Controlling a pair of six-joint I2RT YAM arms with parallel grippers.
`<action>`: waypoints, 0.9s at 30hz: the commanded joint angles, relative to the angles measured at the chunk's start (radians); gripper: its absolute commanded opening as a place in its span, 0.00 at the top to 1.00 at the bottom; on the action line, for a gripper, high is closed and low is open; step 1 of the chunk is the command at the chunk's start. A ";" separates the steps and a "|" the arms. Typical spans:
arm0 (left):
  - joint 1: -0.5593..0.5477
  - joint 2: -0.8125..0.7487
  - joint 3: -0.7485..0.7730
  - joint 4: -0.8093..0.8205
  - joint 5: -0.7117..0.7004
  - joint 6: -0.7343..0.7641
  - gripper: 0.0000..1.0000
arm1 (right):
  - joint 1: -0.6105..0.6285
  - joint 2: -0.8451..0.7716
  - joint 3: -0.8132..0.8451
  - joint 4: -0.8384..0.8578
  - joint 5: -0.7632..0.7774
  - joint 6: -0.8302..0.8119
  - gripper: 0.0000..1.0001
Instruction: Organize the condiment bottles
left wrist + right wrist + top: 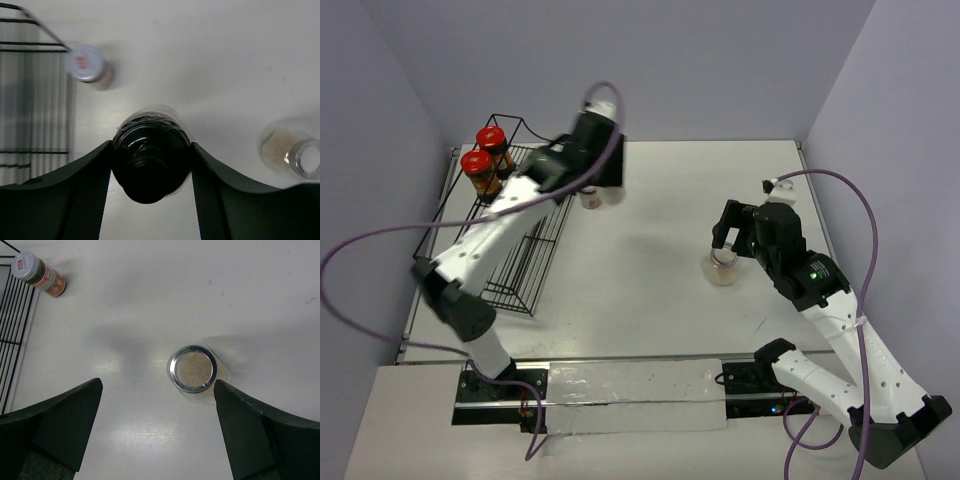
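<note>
Your left pincer (151,172) squeezes the black-capped jar (150,132), likely to carry it upright to the rack (515,285); your right pincer (157,410) gapes empty over the wide jar (193,368)

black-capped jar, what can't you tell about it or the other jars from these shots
Black-capped jar: left wrist view shows only its cap and shoulder; the left fingers hide its sides.
Top view: the left arm covers most of it.
Silver-lidded jar: lid print blurred, left wrist view.
Wide clear jar: cut off by the right edge there.
Red-lidded jars: labels too small, top view.
</note>
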 commanded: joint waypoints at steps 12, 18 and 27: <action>0.514 -0.391 -0.060 -0.197 -0.278 -0.142 0.90 | -0.008 0.045 -0.036 0.157 -0.092 0.003 0.00; 0.637 -0.433 -0.125 -0.148 -0.307 -0.158 0.90 | -0.008 0.059 -0.038 0.182 -0.119 -0.006 0.00; 0.719 -0.436 -0.181 -0.069 -0.248 -0.157 0.90 | -0.009 0.064 -0.061 0.209 -0.139 -0.002 0.00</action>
